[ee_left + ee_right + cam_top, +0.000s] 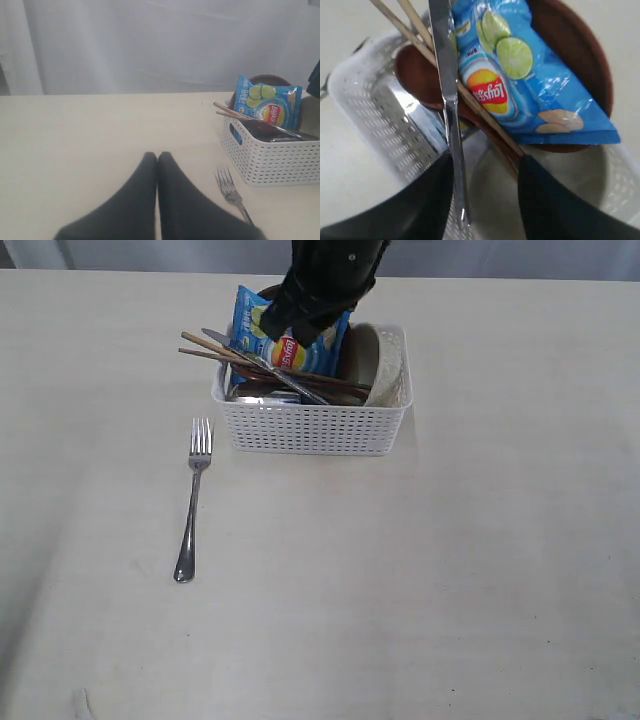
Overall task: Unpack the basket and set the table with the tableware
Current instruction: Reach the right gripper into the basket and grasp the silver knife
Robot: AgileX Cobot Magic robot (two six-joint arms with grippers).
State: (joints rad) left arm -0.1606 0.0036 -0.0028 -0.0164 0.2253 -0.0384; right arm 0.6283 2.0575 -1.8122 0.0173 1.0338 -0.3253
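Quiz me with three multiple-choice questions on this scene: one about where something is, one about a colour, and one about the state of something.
1. Where does the slim steel fork lie?
A) on the pale beige table, beside the white perforated plastic basket
B) inside the basket
C) clamped in a gripper

2. What is the main colour of the crinkly chip bag in the basket?
A) black
B) blue
C) pink

3. How does the left gripper stand?
A) spread wide
B) closed on the fork
C) pressed shut, holding nothing

Answers:
1. A, because the fork rests on bare tabletop outside the basket's wall.
2. B, because the bag is bright blue with lime pictures.
3. C, because the left wrist view shows its two dark fingers touching with nothing between them.
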